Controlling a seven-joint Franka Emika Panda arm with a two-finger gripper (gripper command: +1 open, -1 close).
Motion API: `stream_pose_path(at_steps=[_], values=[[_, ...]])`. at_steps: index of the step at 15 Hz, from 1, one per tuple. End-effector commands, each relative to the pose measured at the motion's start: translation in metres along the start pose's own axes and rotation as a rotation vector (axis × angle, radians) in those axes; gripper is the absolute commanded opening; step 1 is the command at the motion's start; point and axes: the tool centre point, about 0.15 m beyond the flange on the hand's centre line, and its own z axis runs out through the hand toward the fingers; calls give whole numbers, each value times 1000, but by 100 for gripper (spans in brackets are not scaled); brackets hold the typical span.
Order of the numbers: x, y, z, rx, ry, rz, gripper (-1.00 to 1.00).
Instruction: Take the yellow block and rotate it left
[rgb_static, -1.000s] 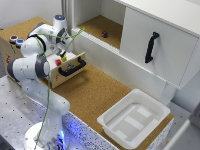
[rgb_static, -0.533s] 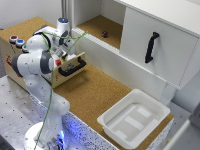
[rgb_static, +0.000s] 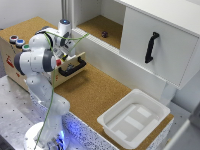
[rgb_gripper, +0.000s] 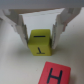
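Observation:
In the wrist view the tiny yellow block (rgb_gripper: 40, 42) sits on a pale surface between my two fingers (rgb_gripper: 22, 31), which press against its two sides. A red block (rgb_gripper: 54, 74) marked with a black H lies close beside it, outside the fingers. My gripper (rgb_gripper: 40, 44) is shut on the yellow block. In the exterior view my gripper (rgb_static: 64, 48) reaches down over the open drawer (rgb_static: 70, 62) of the wooden box. There the yellow block is mostly hidden behind the hand, and a bit of red (rgb_static: 58, 62) shows just below it.
The drawer has a black handle (rgb_static: 73, 66). Round coloured buttons (rgb_static: 19, 43) sit on the wooden box. A white cabinet door with a black handle (rgb_static: 151, 47) stands at the exterior view's right, a small dark object (rgb_static: 104, 34) lies in the recess, and a white tray (rgb_static: 133, 120) sits near the front.
My hand has sunk slightly toward the drawer. The arm has also shifted a little to the right.

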Motion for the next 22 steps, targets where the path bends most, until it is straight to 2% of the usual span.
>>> stream_pose_path(at_steps=[1, 3, 5, 7, 9, 12, 13, 14, 16, 18, 20, 22], values=[[1, -7, -10, -110, -22, 44, -100], [3, -15, -24, -115, -5, 29, -100], [7, -31, -42, -189, 6, -37, -100], [13, -37, -49, -246, -21, -95, -100], [17, -37, -59, -244, -20, -157, -100], [23, -34, -70, -63, -52, -401, -100], [26, -32, -73, -40, -65, -473, -100], [32, -26, -74, -28, -85, -534, -100], [41, -12, -71, -34, -141, -674, -100], [47, -2, -62, -46, -171, -808, -100], [52, 1, -50, -5, -201, -952, -100], [53, -7, -40, 1, -224, -1108, -100]])
